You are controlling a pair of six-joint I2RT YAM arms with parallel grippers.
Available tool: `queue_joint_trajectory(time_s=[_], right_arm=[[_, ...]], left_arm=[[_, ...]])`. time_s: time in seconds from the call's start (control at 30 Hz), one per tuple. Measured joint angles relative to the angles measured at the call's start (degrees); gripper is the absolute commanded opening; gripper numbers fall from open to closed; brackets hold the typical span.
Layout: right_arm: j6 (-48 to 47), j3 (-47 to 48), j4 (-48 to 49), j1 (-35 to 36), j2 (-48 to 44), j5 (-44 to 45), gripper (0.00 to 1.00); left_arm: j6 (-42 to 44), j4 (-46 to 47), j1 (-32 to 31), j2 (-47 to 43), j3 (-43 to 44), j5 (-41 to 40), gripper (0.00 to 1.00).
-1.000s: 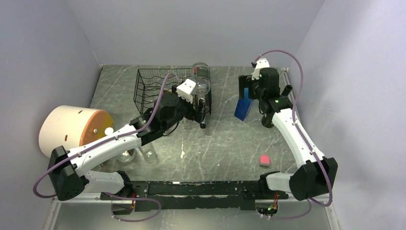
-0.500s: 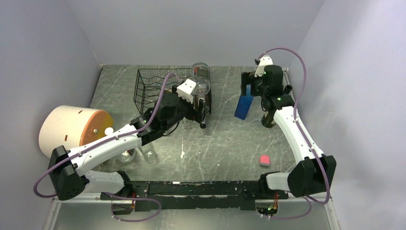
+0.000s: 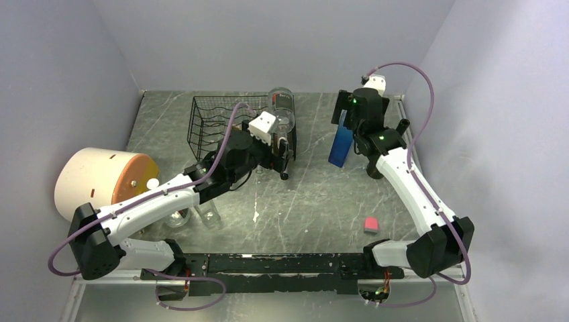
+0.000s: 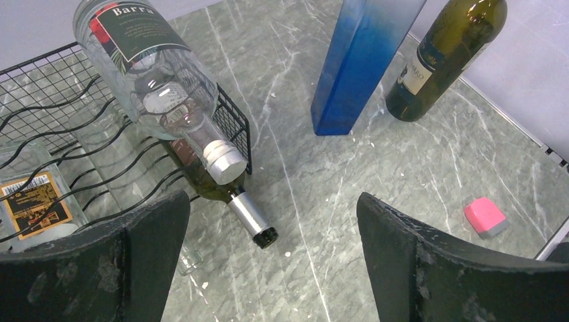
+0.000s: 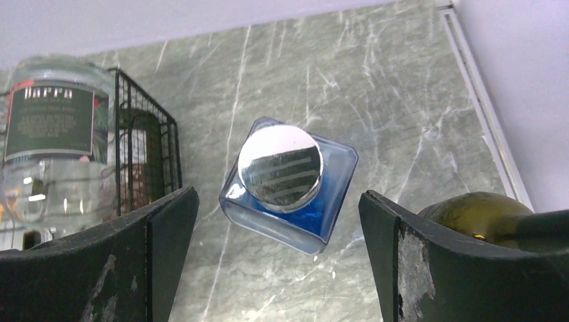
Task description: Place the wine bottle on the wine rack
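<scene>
The black wire wine rack (image 3: 208, 124) stands at the back left. A clear bottle (image 3: 282, 111) lies on its right end, and a dark bottle with a silver neck (image 4: 247, 216) pokes out of the tier below. A tall blue square bottle (image 3: 341, 144) with a silver cap (image 5: 280, 165) stands upright. A green wine bottle (image 4: 443, 57) stands just right of it. My right gripper (image 3: 343, 117) is open and empty, directly above the blue bottle. My left gripper (image 3: 285, 161) is open and empty, by the rack's right end.
A cream drum with an orange face (image 3: 100, 181) lies at the left. Two clear bottles (image 3: 178, 216) stand by the left arm. A pink block (image 3: 371, 225) lies front right. The rack also holds a labelled bottle (image 4: 33, 204).
My right gripper has risen and shifted back above the blue bottle. The blue bottle has stayed in place. My left arm has barely moved.
</scene>
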Motion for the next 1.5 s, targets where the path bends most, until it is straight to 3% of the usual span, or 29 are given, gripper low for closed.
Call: queue_joint_trajectory(time_s=[0.4,0.63,0.77,1.07,1.5], right_arm=[[5.09,2.08,-0.98,2.25,5.75,9.97,0.84],[6.64,2.32,-2.19,2.91,7.28,12.15,0.45],[6.08,2.78,-2.93,3.45,7.26,12.09,0.37],[1.11,2.93,-8.09,5.05,1.05,1.07,0.31],[0.28,0.66,-11.63,5.14,-17.79,-15.72,0.25]], left_arm=[[-0.02,0.35,0.00,-0.17,-1.33,-0.07,0.98],[-0.02,0.35,0.00,-0.48,-1.51,-0.22,1.00],[-0.55,0.37,0.00,-0.79,-1.53,-1.05,0.99],[0.76,1.79,0.00,0.17,-1.55,-0.33,0.99],[3.98,12.00,0.00,10.32,-2.58,16.63,0.99]])
